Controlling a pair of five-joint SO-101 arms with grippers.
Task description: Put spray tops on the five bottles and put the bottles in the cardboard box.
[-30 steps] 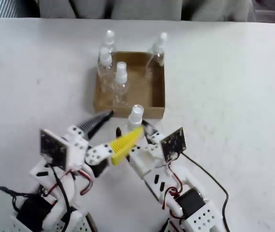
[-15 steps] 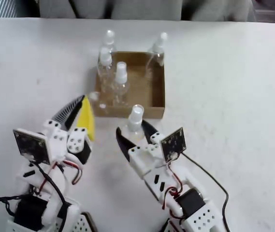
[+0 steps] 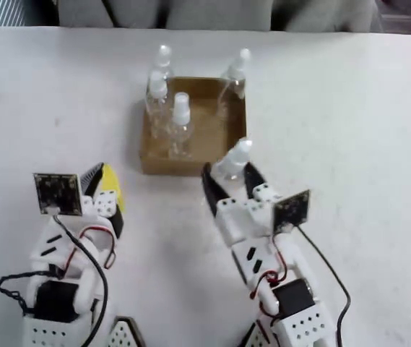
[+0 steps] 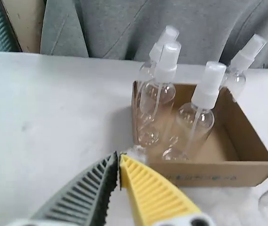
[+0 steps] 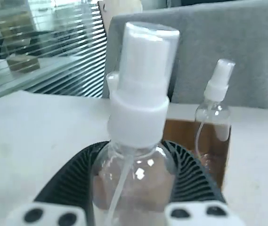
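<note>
Right claw [image 3: 228, 173] grips a capped bottle [image 3: 234, 157] just beside the near right corner of the box [image 3: 191, 165]. Left claw [image 3: 104, 176], pinched together and empty, sits near-left of the box.

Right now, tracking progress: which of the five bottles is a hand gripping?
The bottle in the right hand, by the cardboard box's near-right corner; the other four stand ungripped.

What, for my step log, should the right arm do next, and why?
Probably carry the spray bottle forward over the cardboard box's front wall and lower it onto the bare floor at the front right. The right gripper is shut on the capped bottle just outside that wall, and the other bottles crowd the left and rear.
</note>
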